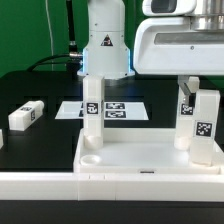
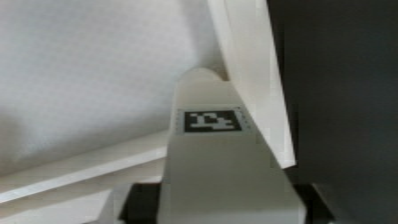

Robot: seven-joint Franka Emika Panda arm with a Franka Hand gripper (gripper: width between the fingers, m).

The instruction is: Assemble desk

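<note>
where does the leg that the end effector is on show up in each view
exterior view: the leg stands upright at the near corner of the slab, on the exterior view's right, right under the end effector.
wrist view: it fills the middle of the picture, between the dark fingers.
shared landmark: the black-and-white tag on the leg's face, seen in both views.

slab (image 1: 150, 160): cut by frame edge | leg (image 2: 214, 165): lower end cut off | gripper (image 2: 210, 203): mostly off-frame
</note>
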